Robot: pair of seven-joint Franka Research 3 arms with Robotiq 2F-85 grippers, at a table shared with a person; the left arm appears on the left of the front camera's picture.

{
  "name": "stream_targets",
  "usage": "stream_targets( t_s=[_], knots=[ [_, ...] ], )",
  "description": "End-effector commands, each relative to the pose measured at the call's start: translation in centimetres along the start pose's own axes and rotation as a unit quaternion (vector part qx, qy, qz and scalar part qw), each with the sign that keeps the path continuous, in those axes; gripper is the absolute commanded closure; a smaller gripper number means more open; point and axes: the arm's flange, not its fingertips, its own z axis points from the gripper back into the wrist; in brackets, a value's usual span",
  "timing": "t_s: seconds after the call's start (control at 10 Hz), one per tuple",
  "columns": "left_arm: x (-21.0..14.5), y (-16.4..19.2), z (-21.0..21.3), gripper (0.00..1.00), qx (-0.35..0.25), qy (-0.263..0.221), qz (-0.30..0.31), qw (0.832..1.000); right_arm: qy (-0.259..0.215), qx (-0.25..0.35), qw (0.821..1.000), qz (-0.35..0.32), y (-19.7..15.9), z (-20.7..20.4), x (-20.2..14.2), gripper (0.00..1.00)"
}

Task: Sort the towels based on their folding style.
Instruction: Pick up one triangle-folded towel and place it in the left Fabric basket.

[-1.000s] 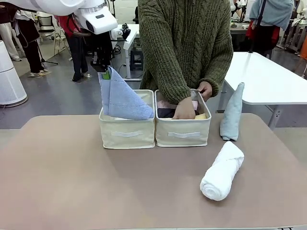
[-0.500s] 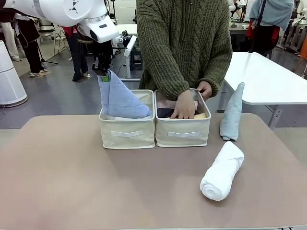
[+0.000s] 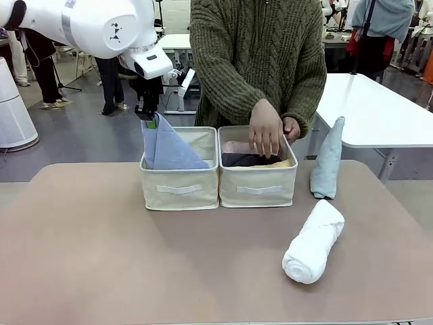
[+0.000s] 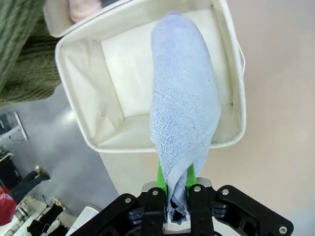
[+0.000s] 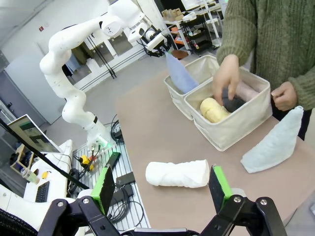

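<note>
— Brown table (image 3: 101,271): how much room?
— Near half bare. Left bin (image 3: 179,188) and right bin (image 3: 258,189) touch near the far edge, a person (image 3: 257,61) close behind.
— Obstacles?
— A hand (image 3: 265,128) over the right bin's rolled towels (image 3: 243,160); white roll (image 3: 312,242) and pale cone (image 3: 328,159) to the right.
— Jaws?
— Left jaws pinch the blue cone towel (image 3: 166,145), base in the left bin; right jaws wide, empty.

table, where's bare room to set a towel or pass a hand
Bare: the table's left half, in front of and beside the left bin; also the strip between the right bin and the white rolled towel. Crowded: inside that bin, under the person's hand, and around the teal cone towel.
</note>
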Motion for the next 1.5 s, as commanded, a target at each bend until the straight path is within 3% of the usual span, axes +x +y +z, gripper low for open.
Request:
stream_targets(
  t_s=[0.0, 0.4, 0.9, 1.0, 1.1, 1.2, 1.3, 1.4],
  knots=[
    [0.3, -0.8, -1.5, 0.85, -0.008, -0.023, -0.009, 1.000, -0.006, 0.005, 1.000, 0.000, 0.1, -0.2, 0.0, 0.00],
    [1.9, -2.6, -6.7, 0.85, -0.060, -0.018, -0.013, 0.998, -0.006, 0.005, 1.000, 0.000, 0.1, -0.2, 0.0, 0.00],
    [2.8, -3.4, -9.3, 0.85, -0.091, -0.011, -0.014, 0.996, -0.006, 0.005, 1.000, 0.000, 0.1, -0.2, 0.0, 0.00],
    [2.7, -3.5, -9.4, 0.42, -0.095, -0.012, -0.010, 0.995, -0.006, 0.005, 1.000, 0.000, 0.1, -0.2, 0.0, 0.00],
    [2.8, -3.5, -9.4, 0.25, -0.098, -0.011, -0.011, 0.995, -0.006, 0.005, 1.000, 0.000, 0.1, -0.2, 0.0, 0.00],
    [2.8, -3.5, -9.4, 0.25, -0.100, -0.011, -0.012, 0.995, -0.006, 0.005, 1.000, 0.000, 0.1, -0.2, 0.0, 0.00],
    [2.7, -3.5, -9.4, 0.00, -0.103, -0.011, -0.013, 0.995, -0.006, 0.005, 1.000, 0.000, 0.1, -0.2, 0.0, 0.00],
    [2.6, -3.5, -9.4, 0.13, -0.103, -0.011, -0.014, 0.995, -0.006, 0.005, 1.000, 0.000, 0.1, -0.2, 0.0, 0.00]
  ],
)
